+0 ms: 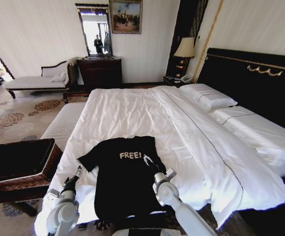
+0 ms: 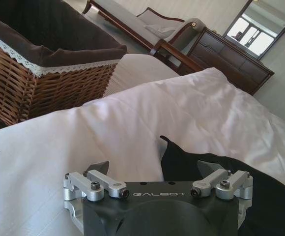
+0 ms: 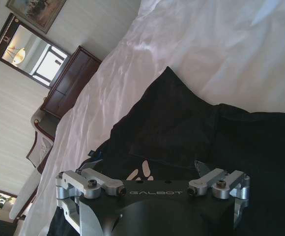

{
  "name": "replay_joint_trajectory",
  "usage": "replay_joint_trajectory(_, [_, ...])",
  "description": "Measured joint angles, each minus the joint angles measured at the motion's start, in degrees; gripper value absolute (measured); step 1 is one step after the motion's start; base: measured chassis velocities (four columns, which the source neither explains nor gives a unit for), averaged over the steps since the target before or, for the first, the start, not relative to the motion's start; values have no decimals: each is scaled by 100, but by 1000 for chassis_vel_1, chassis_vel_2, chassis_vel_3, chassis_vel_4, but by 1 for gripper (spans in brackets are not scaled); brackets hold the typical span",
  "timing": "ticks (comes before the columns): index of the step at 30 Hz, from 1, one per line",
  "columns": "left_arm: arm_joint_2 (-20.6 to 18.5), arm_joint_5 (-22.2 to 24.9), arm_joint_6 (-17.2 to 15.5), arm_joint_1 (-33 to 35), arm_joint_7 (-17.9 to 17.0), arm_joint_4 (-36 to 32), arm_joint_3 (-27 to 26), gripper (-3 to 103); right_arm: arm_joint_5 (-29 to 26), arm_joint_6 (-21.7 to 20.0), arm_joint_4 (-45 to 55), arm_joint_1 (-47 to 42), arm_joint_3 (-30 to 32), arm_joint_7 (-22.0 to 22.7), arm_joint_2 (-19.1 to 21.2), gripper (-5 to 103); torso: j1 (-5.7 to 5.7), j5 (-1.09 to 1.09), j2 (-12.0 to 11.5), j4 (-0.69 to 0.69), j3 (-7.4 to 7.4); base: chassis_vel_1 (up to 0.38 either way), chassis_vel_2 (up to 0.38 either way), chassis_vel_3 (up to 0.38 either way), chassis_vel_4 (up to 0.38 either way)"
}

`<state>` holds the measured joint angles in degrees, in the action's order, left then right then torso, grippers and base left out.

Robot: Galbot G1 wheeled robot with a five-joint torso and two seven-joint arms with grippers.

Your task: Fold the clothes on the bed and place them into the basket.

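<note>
A: Start closest in. Where are the arms?

B: Both are low over the near long side of the bed (image 1: 132,105). The left pincer (image 1: 77,172) hangs by the T-shirt's left sleeve, just off the cloth over white duvet, its fingers spread and holding nothing. The right pincer (image 1: 150,162) is over the chest, just beside the "FREE!" lettering, fingers also spread, with nothing pinched.

A: And the T-shirt itself?

B: The black T-shirt (image 1: 125,182) lies flat and face up on the near side of the duvet, left sleeve out to the side, right sleeve folded in. Its long axis runs across the bed: hem towards the robot, collar towards the dresser wall. In the left wrist view the sleeve tip (image 2: 169,147) lies just ahead of the pincer.

A: So how far along, would you say?

B: Hardly begun, by my reading. Only the right sleeve is folded in, so the left sleeve, the body folds and the transfer are all left.

A: The basket?

B: The wicker basket (image 1: 46,169) stands off the bed's foot, beside the left arm, its dark lining empty as far as I can see. Farther off are the pillows (image 1: 209,96) and black headboard (image 1: 250,83).
</note>
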<state>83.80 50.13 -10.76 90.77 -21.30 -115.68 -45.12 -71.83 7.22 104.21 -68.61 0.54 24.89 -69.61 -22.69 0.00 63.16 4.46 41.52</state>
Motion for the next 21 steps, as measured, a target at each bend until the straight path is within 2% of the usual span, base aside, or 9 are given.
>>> replay_joint_trajectory(8, [-9,-3,-5,6,-24,-16,0,100,-21,4,101,-188,64,105,-49,102,0,0,0,0,0,0,0,0,0])
replay_joint_trajectory(9, [-10,-6,-5,12,-27,-19,1,100,-18,5,101,-201,67,106,-59,100,0,0,0,1,0,0,0,0,0])
replay_joint_trajectory(10, [-3,-17,-5,42,-39,-50,-2,100,1,16,8,-163,79,113,-115,90,0,0,0,0,0,0,0,0,0])
replay_joint_trajectory(13, [1,-21,-5,64,-43,-69,-11,100,0,19,-32,-115,81,137,-148,86,0,1,0,0,0,0,0,0,0])
replay_joint_trajectory(16, [4,-24,-4,90,-49,-83,-34,100,14,24,-102,-57,72,206,-174,69,0,0,0,0,0,0,0,0,0])
replay_joint_trajectory(17, [4,-24,-4,90,-49,-83,-34,100,14,24,-102,-57,72,206,-174,69,0,0,0,0,0,0,0,0,0])
replay_joint_trajectory(19, [10,-25,-1,111,-53,-89,-43,100,33,28,-134,-43,67,235,-180,58,0,0,0,0,0,0,0,0,0])
replay_joint_trajectory(20, [14,-26,0,121,-54,-94,-46,100,40,29,-144,-43,66,245,-182,58,0,0,0,0,0,0,0,0,0])
replay_joint_trajectory(21, [18,-27,1,129,-55,-96,-49,100,48,31,-151,-46,66,253,-184,52,0,0,0,0,0,0,0,0,0])
